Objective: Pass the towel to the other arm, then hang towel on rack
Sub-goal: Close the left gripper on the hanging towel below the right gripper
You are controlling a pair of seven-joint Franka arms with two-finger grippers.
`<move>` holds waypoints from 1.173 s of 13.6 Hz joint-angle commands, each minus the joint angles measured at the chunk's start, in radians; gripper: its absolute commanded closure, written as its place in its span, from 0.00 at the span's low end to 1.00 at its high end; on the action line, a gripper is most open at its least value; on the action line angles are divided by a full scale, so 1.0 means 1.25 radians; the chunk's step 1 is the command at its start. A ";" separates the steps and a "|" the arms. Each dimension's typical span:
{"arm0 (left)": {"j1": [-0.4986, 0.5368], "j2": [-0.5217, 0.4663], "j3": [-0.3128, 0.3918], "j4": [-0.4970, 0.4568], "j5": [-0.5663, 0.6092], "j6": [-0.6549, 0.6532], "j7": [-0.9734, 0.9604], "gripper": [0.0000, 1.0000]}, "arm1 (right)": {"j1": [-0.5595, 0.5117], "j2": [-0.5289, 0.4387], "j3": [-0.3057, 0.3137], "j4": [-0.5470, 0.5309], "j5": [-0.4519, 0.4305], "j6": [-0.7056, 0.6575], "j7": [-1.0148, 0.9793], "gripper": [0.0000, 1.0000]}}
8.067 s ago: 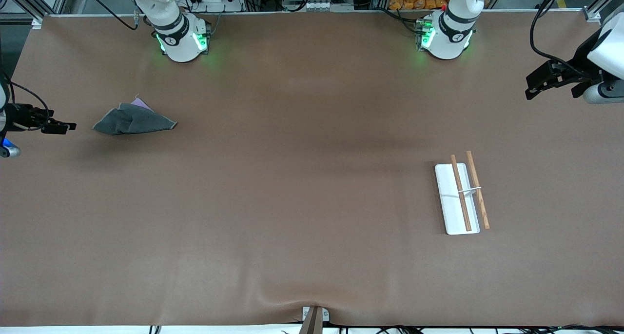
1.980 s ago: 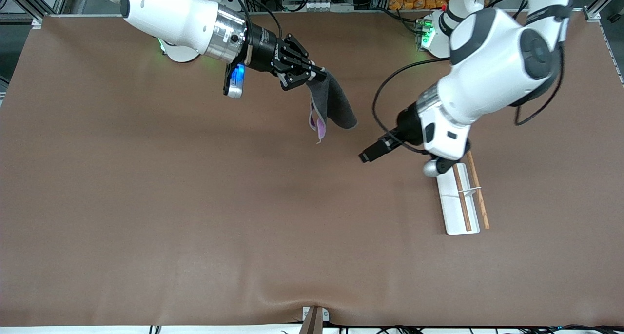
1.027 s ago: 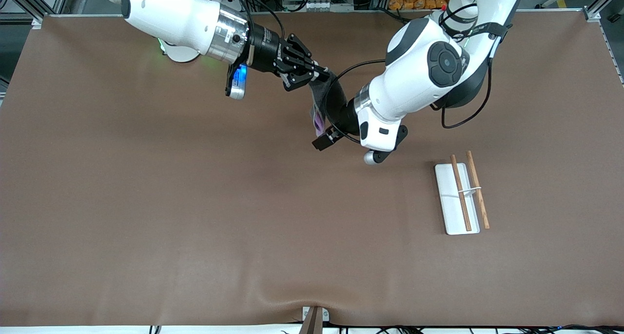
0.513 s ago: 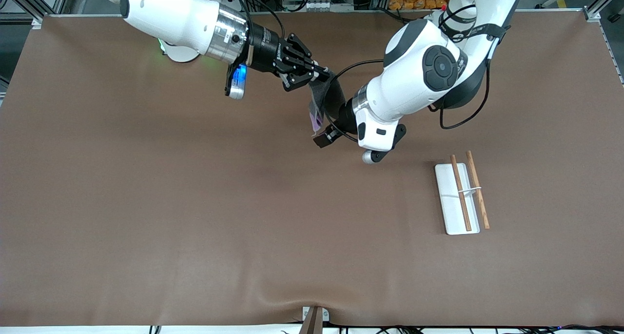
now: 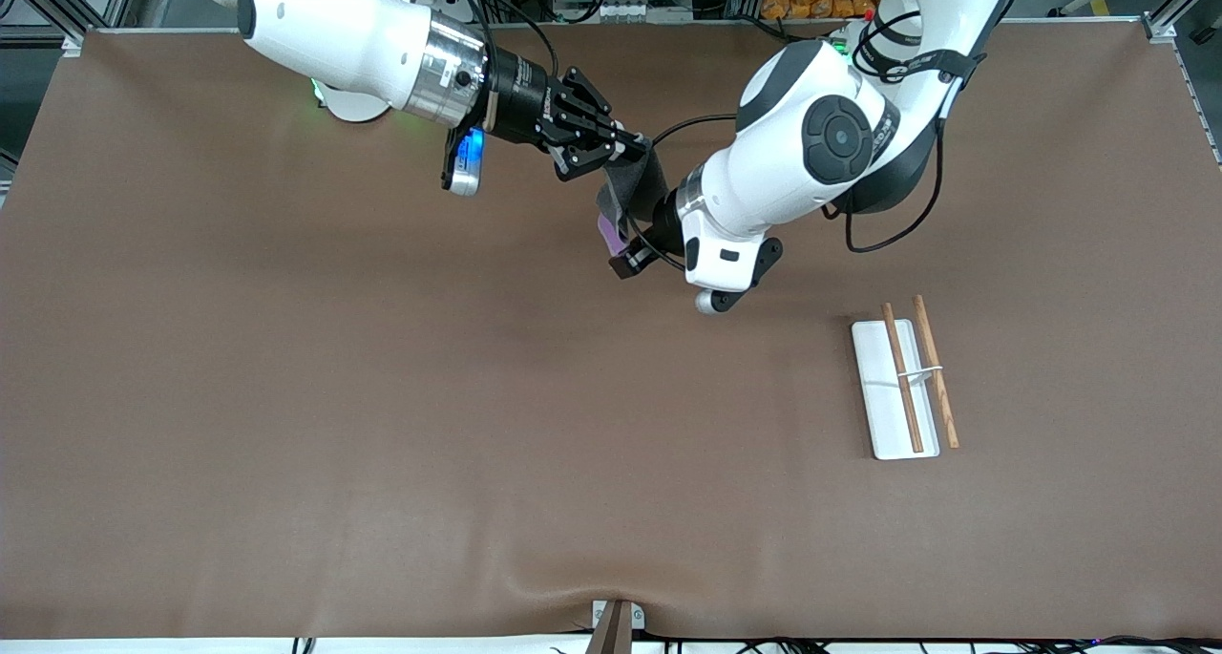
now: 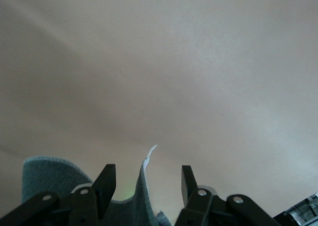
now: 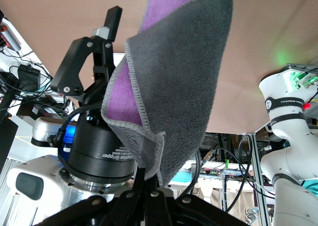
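The towel (image 5: 638, 188), dark grey with a purple face, hangs from my right gripper (image 5: 632, 145), which is shut on its top edge above the table's middle. In the right wrist view the towel (image 7: 184, 77) drapes from the shut right gripper (image 7: 155, 180). My left gripper (image 5: 625, 255) is open at the towel's lower part. In the left wrist view a fold of the towel (image 6: 135, 201) stands between the spread fingers (image 6: 106, 181) of the left gripper (image 6: 147, 177), untouched by either finger. The rack (image 5: 918, 372) lies on its white base (image 5: 874, 391) toward the left arm's end.
The left gripper's black body (image 7: 94, 136) shows close to the towel in the right wrist view. Brown table cloth (image 5: 382, 396) spreads around. A small metal bracket (image 5: 616, 621) sits at the table edge nearest the front camera.
The left gripper has moved in from the rack's end to the hanging towel, and its open fingers now straddle the towel's lower fold. The right gripper has moved up and across with the towel.
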 commanded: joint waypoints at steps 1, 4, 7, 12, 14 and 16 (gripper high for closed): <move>-0.007 0.002 0.002 0.009 -0.002 -0.020 -0.018 0.40 | 0.013 0.017 -0.010 0.029 0.000 -0.004 0.018 1.00; -0.015 0.007 0.002 0.010 -0.003 -0.021 -0.018 0.50 | 0.013 0.017 -0.010 0.033 0.000 -0.004 0.018 1.00; -0.016 0.015 0.002 0.014 -0.003 -0.020 -0.022 0.53 | 0.013 0.019 -0.010 0.033 0.000 -0.006 0.018 1.00; -0.018 0.013 0.001 0.016 -0.009 -0.020 -0.023 0.68 | 0.012 0.020 -0.010 0.033 0.000 -0.006 0.018 1.00; -0.018 0.012 0.001 0.019 -0.013 -0.020 -0.023 0.68 | 0.011 0.020 -0.010 0.033 0.000 -0.006 0.018 1.00; -0.020 0.012 0.001 0.020 -0.013 -0.020 -0.023 0.68 | 0.011 0.021 -0.010 0.033 0.000 -0.006 0.018 1.00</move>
